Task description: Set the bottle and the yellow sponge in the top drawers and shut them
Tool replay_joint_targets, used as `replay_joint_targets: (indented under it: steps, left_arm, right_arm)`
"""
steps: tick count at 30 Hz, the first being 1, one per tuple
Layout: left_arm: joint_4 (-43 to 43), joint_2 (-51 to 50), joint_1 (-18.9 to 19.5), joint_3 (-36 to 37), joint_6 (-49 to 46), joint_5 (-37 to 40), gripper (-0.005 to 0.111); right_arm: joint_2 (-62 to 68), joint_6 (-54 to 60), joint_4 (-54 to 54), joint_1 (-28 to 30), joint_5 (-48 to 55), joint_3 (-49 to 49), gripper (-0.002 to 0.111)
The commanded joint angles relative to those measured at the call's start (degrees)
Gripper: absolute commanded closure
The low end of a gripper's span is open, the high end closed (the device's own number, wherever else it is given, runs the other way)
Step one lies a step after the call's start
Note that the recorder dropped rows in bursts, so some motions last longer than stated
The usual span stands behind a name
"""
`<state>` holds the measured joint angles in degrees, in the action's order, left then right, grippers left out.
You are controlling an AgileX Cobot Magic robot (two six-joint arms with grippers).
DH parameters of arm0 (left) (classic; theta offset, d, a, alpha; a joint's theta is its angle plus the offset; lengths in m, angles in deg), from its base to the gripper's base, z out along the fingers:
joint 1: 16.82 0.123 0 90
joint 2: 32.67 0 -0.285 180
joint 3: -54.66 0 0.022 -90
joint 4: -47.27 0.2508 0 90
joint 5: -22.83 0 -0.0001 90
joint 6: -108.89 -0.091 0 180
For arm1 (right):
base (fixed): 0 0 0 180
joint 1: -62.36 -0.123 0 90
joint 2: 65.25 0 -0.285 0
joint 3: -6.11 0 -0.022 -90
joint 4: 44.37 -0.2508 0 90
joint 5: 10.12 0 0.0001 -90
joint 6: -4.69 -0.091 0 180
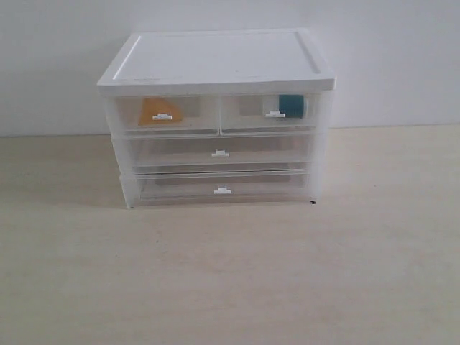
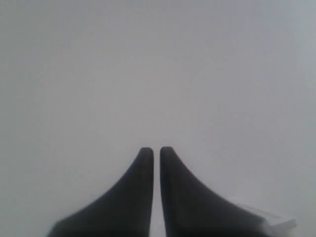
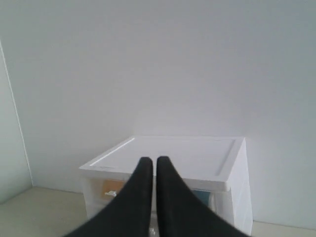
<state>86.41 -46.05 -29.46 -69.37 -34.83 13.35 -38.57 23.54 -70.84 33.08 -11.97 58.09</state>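
Observation:
The white-topped cabinet (image 1: 215, 65) stands at the back of the table. Both top drawers are pushed in. The yellow sponge (image 1: 159, 111) shows through the top left drawer (image 1: 164, 116), and the bottle (image 1: 291, 106) lies in the top right drawer (image 1: 269, 115). No arm appears in the exterior view. My left gripper (image 2: 154, 150) is shut and empty, facing a plain grey-white wall. My right gripper (image 3: 151, 160) is also shut and empty, held above and in front of the cabinet (image 3: 182, 155), where the sponge (image 3: 111, 188) and the bottle (image 3: 201, 196) show faintly.
Two wider drawers (image 1: 219, 152) (image 1: 221, 188) sit shut below the top pair. The light wooden tabletop (image 1: 230, 273) spreads in front of the cabinet. A white wall (image 1: 388, 57) rises close behind it.

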Motion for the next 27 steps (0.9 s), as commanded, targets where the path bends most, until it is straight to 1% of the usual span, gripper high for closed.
replay_joint_targets:
  steps: [1,3,4,6,10,15,27]
  left_arm:
    - [-0.8,5.6,-0.1,2.7,3.8,6.4,0.103]
    - [-0.8,5.6,-0.1,3.4,5.2,6.8,0.103]
    - [-0.8,5.6,-0.1,3.7,8.1,7.5,0.103]
    - [-0.8,5.6,-0.1,3.9,9.6,8.8,0.103]
    - [-0.7,5.6,0.0,3.9,9.6,9.9,0.103]
    - [-0.7,5.6,0.0,3.9,9.6,9.9,0.103]
    - [-0.7,5.6,0.0,3.9,9.6,9.9,0.103]
  right_arm:
    - [-7.9,-0.9,0.0,0.1,0.5,4.7,0.108]
    - [-10.2,-0.9,0.0,0.1,1.0,6.5,0.108]
    - [-12.0,-0.9,0.0,0.1,1.8,8.0,0.108]
    - [-13.0,-1.4,0.0,0.1,1.8,9.5,0.108]
    - [-13.3,-1.5,0.0,0.1,1.5,11.7,0.108]
    - [-13.3,-1.4,0.0,0.1,3.0,11.9,0.108]
    - [-13.3,-1.6,0.0,0.1,3.0,11.9,0.108]
